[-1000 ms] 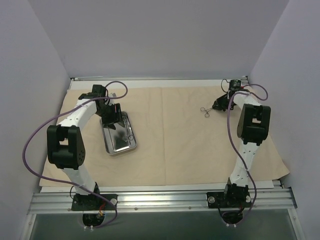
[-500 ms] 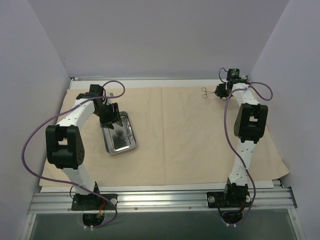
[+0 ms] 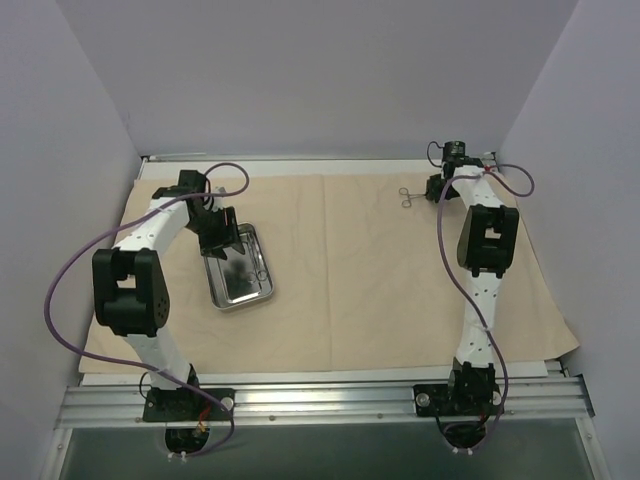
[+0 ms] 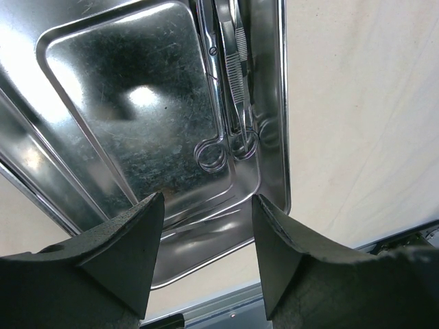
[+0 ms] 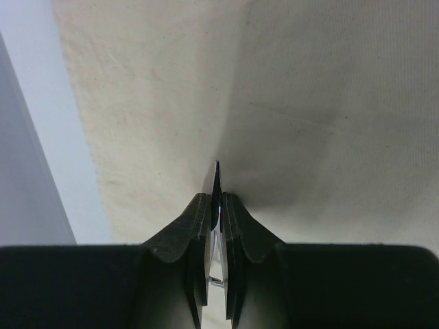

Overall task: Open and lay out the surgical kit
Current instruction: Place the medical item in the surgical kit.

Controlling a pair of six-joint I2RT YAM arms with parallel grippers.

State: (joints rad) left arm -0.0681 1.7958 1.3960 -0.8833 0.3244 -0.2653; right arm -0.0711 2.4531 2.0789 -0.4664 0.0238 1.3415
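Note:
The surgical kit's beige cloth wrap [image 3: 360, 260] lies spread flat over the table. On its left part sits the shiny steel tray [image 3: 235, 285], with thin ring-handled instruments [image 4: 230, 75] lying along its right side. My left gripper [image 3: 222, 232] hovers open over the tray's far end, and nothing sits between its fingers [image 4: 278, 240]. At the far right, my right gripper [image 3: 432, 190] is shut on a thin metal instrument [image 3: 408, 196] above the cloth, the ring handles pointing left. Its pointed tip [image 5: 217, 178] pokes out between the pads.
Enclosure walls [image 3: 90, 110] close in at left, back and right. A white table strip [image 3: 300, 165] runs behind the cloth. A metal rail [image 3: 320, 400] carries both arm bases at the near edge. Purple cables [image 3: 60, 290] loop beside each arm.
My right gripper has carried the instrument away from the arm bases toward the cloth's far edge. The left gripper has barely shifted over the tray.

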